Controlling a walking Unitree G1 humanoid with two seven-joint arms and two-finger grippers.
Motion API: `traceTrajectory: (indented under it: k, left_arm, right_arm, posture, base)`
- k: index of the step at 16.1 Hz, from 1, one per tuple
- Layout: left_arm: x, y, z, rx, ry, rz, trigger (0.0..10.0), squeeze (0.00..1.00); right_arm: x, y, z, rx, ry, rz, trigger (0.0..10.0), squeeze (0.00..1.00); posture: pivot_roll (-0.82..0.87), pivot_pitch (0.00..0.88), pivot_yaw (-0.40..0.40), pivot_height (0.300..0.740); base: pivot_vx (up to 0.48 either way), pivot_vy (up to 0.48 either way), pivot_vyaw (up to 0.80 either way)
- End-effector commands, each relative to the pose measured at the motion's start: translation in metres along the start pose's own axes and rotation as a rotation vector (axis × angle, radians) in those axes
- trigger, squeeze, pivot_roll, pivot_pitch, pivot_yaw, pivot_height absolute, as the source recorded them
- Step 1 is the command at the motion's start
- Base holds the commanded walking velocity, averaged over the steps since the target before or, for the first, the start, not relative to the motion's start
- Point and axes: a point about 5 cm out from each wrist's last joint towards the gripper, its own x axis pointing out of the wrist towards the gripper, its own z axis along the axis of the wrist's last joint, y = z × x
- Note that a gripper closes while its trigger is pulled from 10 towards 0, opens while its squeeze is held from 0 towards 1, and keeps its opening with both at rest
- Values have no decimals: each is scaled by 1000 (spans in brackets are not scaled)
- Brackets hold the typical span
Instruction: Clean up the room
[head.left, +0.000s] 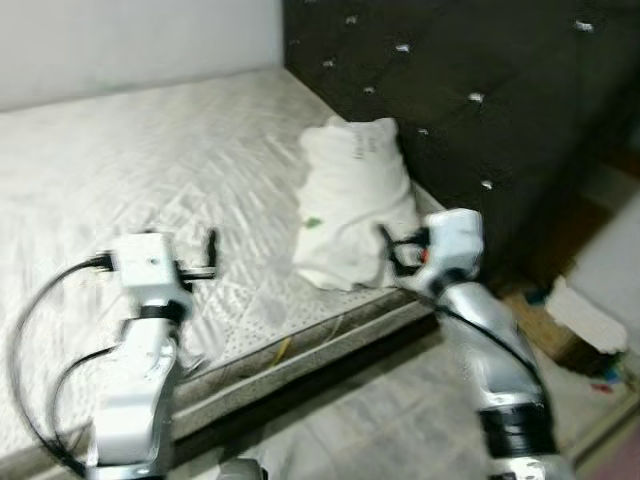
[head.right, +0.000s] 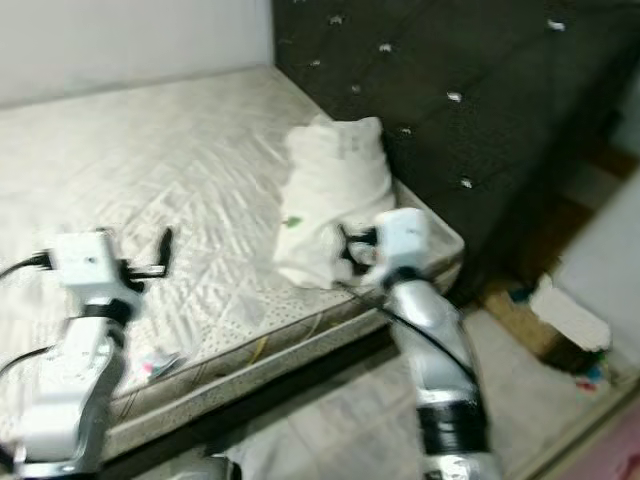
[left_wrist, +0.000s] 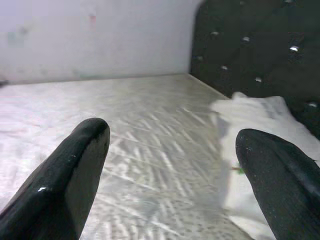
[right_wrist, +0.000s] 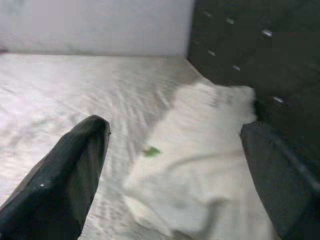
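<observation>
A white pillow (head.left: 355, 200) with a small green mark lies on the bare quilted mattress (head.left: 150, 160), its far end against the dark tufted headboard (head.left: 480, 80). My right gripper (head.left: 392, 252) is at the pillow's near end by the mattress corner. In the right wrist view it stands open (right_wrist: 174, 129), the pillow (right_wrist: 200, 160) lying between and beyond its fingers. My left gripper (head.left: 207, 258) hovers over the mattress near its front edge, left of the pillow. It is open (left_wrist: 172, 135) and holds nothing.
Clutter and a cardboard box (head.left: 560, 320) sit on the floor right of the bed, beside a white object (head.left: 610, 270). A small colourful wrapper (head.right: 150, 365) lies at the mattress's front edge. Tiled floor (head.left: 400, 420) runs before the bed. A pale wall (head.left: 120, 40) stands behind.
</observation>
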Motion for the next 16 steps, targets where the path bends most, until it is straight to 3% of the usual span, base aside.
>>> traceTrajectory:
  k: [1,11,16]
  left_arm:
    - [-1,-7,0,-19,-6,-30,10000,0]
    - [-1,-8,2,-31,-27,-24,10000,0]
    - [-1,-10,4,-46,-45,-48,10000,0]
  right_arm:
    - [-4,-11,1,-14,0,-28,10000,0]
    - [-4,-10,0,-11,1,-14,10000,0]
    - [-3,-10,0,-1,-5,-13,10000,0]
  posture:
    - [50,0,-54,740]
    - [52,0,-59,740]
    - [48,0,-56,740]
  base:
    - [0,0,800]
    - [0,0,799]
    - [49,0,101]
